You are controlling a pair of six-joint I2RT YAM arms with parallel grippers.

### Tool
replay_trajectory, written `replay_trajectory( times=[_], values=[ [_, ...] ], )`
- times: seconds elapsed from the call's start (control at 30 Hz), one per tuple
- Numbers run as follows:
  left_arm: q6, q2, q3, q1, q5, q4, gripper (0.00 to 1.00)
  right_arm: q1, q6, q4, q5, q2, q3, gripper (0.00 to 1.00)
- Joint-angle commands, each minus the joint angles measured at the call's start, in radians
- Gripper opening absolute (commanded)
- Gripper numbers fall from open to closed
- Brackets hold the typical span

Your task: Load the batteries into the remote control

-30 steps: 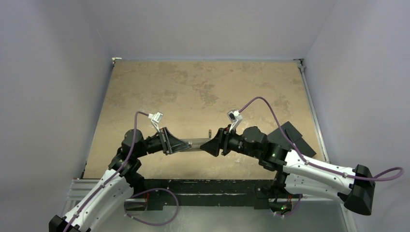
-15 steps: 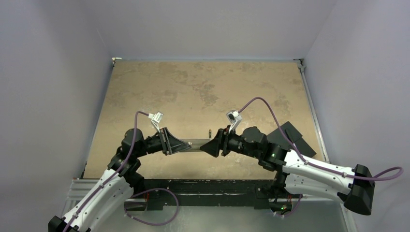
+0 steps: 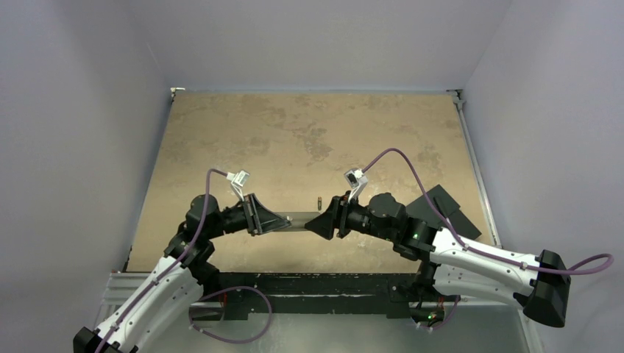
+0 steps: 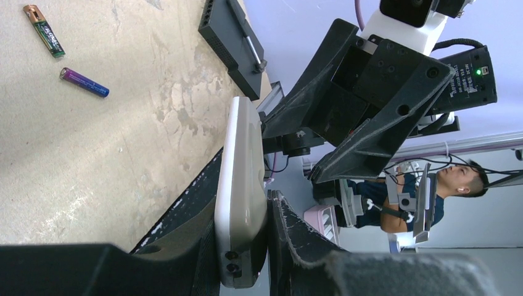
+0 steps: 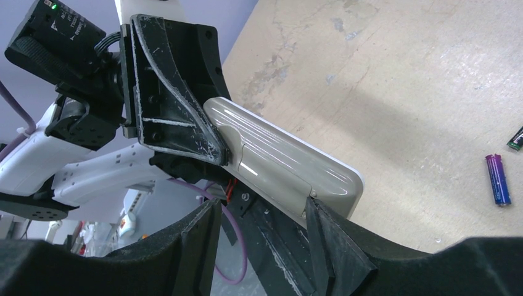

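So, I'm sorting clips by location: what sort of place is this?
Likely a robotics lab: a tabletop boxed in by plain walls, an aluminium mounting rail at its near edge, and a person among equipment behind.

Glossy grey plastic remote control (image 5: 284,166); matt, mottled table (image 3: 309,132), perhaps stone-look laminate

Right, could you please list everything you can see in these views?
remote: one, white with a grey back, held in the air.
purple battery: one, purple, lying on the table.
dark battery: one, dark with a brassy end, on the table near the purple one.
slab: one, black, at the table's right edge.
table: one, mottled tan.
person: one, dark shirt, in the background.
left fingers: two, black, clamped on one end of the remote.
right fingers: two, black, open at the back of its other end.
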Motion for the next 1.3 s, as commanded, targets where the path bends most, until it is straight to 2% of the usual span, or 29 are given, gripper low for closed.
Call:
replay_trajectory(
  times=[0.0,0.57,1.27],
  values=[
    [0.032,0.019,0.038,-0.012,-0.024,0.023,0.0,0.018,0.028,0.133,-0.084,-0.004,0.013,0.59],
    [0.045,0.042,0.047,-0.011,-0.043,-0.009,0.0,0.018,0.025,0.128,-0.083,0.007,0.017,0.58],
    [0.034,0.055,0.04,-0.012,-0.064,-0.009,0.0,0.018,0.007,0.016,0.001,0.016,0.019,0.6]
  ],
)
